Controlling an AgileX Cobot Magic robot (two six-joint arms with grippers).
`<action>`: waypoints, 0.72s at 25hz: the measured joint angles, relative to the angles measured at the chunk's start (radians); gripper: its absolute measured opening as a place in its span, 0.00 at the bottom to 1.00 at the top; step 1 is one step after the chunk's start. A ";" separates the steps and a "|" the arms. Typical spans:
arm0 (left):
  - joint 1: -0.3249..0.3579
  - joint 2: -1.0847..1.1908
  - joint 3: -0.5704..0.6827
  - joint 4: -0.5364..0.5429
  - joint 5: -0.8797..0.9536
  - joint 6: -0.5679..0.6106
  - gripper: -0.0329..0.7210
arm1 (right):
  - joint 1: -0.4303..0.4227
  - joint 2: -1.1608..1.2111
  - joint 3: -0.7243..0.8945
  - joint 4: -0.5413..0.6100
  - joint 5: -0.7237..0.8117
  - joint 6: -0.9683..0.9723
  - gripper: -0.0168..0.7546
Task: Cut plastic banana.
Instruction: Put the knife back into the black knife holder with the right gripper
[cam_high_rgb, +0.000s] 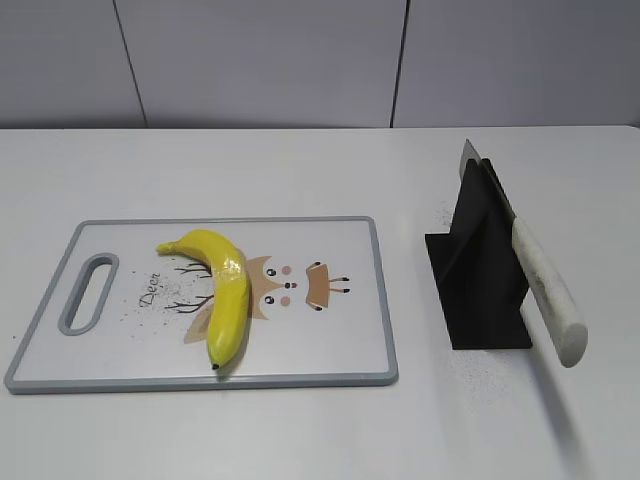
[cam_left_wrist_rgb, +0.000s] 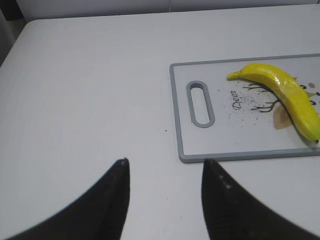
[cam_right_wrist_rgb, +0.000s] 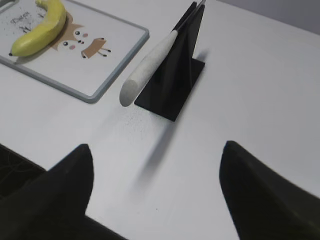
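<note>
We see the left gripper (cam_left_wrist_rgb: 165, 200) with jaws apart over bare table (cam_high_rgb: 250, 170), the cutting board (cam_high_rgb: 60, 375) at its 2 o'clock. The banana (cam_high_rgb: 225, 290) lies whole on the board, dark tip toward 6 o'clock. Well apart at 3 o'clock, a knife (cam_high_rgb: 540, 285) rests tilted in a black stand (cam_high_rgb: 480, 290). Our right gripper (cam_right_wrist_rgb: 155, 195) hangs spread wide, holding nothing, the knife handle at its 11 o'clock.

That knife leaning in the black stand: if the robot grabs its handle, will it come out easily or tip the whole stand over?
The knife rests slanted in the black stand, its handle jutting free, so it probably lifts out easily. The stand looks thin and light on a flat base, so a sideways tug might drag or tip it. The pale handle looks smooth and rounded, so it may slip in the right gripper.
</note>
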 joint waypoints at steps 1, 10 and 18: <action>0.000 0.000 0.000 -0.001 0.000 0.000 0.64 | 0.000 -0.021 0.001 0.000 0.000 -0.001 0.79; 0.000 0.000 0.000 -0.002 0.000 0.000 0.64 | -0.124 -0.040 0.001 0.000 0.000 -0.001 0.79; 0.000 0.000 0.000 -0.002 0.001 0.000 0.63 | -0.323 -0.040 0.001 0.000 0.000 -0.003 0.79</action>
